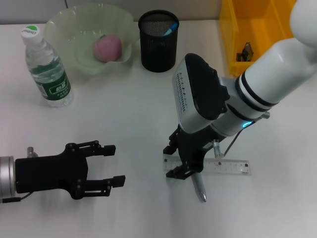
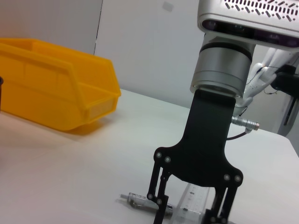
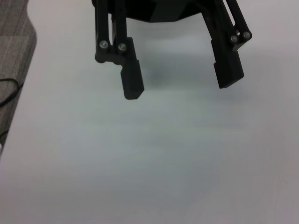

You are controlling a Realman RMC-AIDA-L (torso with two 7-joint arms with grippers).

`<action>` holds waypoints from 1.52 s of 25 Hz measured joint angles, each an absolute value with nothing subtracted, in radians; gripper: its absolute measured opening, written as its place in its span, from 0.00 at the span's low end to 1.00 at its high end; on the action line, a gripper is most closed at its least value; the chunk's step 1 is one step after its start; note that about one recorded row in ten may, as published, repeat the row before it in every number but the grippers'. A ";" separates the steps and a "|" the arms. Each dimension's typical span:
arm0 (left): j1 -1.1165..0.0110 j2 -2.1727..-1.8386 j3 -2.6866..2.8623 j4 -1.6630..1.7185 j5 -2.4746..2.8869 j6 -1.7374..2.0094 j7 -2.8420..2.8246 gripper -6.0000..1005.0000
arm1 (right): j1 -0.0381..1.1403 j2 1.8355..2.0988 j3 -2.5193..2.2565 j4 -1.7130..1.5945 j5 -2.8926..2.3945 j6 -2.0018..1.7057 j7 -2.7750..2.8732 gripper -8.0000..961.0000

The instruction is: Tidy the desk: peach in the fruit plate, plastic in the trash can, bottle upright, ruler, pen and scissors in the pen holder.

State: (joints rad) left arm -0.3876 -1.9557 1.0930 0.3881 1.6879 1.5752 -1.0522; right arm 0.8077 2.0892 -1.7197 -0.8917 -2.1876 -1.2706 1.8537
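Low at centre frame, the right gripper [image 1: 184,166] hung spread over the pen [image 1: 199,187] and ruler [image 1: 225,166], grasping nothing. Left gripper [image 1: 111,165] idled, unclenched, lower left. Risk: fingers might pinch both items together, since they touch.

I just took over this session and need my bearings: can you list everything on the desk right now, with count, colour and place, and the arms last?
Water bottle: one, clear with green label and cap, upright, far left.
Fruit plate: one, pale green, far side, right of the bottle.
Peach: one, pink, inside the fruit plate.
Pen holder: one, black mesh, far centre, a blue-tipped item inside.
Bin: one, yellow, far right.
Ruler: one, clear, flat on the desk, near right.
Pen: one, silver-grey, lying across the ruler's left end.
Left gripper: black, open, near left, holding nothing.
Right gripper: black, open, low over the pen and ruler.
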 joint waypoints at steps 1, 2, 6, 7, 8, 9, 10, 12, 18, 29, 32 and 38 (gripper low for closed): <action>-0.388 -1.956 1.093 0.388 1.688 1.576 -1.052 0.80 | 0.807 2.089 -1.721 -0.892 -2.187 -1.265 1.854 0.62; -0.388 -1.956 1.093 0.388 1.687 1.576 -1.052 0.80 | 0.806 2.089 -1.720 -0.892 -2.187 -1.263 1.855 0.60; -0.390 -1.956 1.091 0.389 1.685 1.574 -1.052 0.80 | 0.803 2.089 -1.694 -0.903 -2.184 -1.271 1.858 0.52; -0.390 -1.956 1.091 0.389 1.685 1.574 -1.052 0.80 | 0.803 2.089 -1.694 -0.903 -2.184 -1.271 1.858 0.50; -0.391 -1.956 1.091 0.389 1.684 1.574 -1.052 0.80 | 0.801 2.088 -1.671 -0.911 -2.183 -1.280 1.860 0.48; -0.391 -1.956 1.091 0.389 1.684 1.574 -1.052 0.80 | 0.801 2.088 -1.671 -0.911 -2.183 -1.280 1.860 0.46; -0.392 -1.956 1.091 0.390 1.684 1.574 -1.053 0.80 | 0.798 2.087 -1.651 -0.921 -2.183 -1.292 1.864 0.44; -0.392 -1.956 1.091 0.390 1.684 1.574 -1.053 0.80 | 0.788 2.086 -1.588 -0.959 -2.183 -1.324 1.875 0.40; -0.395 -1.957 1.085 0.390 1.683 1.578 -1.054 0.80 | 0.732 2.080 -1.236 -1.069 -2.053 -1.385 1.891 0.40; -0.408 -1.981 1.068 0.400 1.681 1.596 -1.053 0.80 | 0.670 2.084 -1.056 -0.939 -1.745 -1.304 1.438 0.40; -0.409 -1.983 1.058 0.400 1.681 1.601 -1.053 0.80 | 0.662 2.086 -1.056 -0.909 -1.676 -1.276 1.223 0.40; -0.410 -1.990 1.037 0.401 1.679 1.618 -1.060 0.80 | 0.670 2.086 -1.057 -0.812 -1.563 -1.258 0.891 0.40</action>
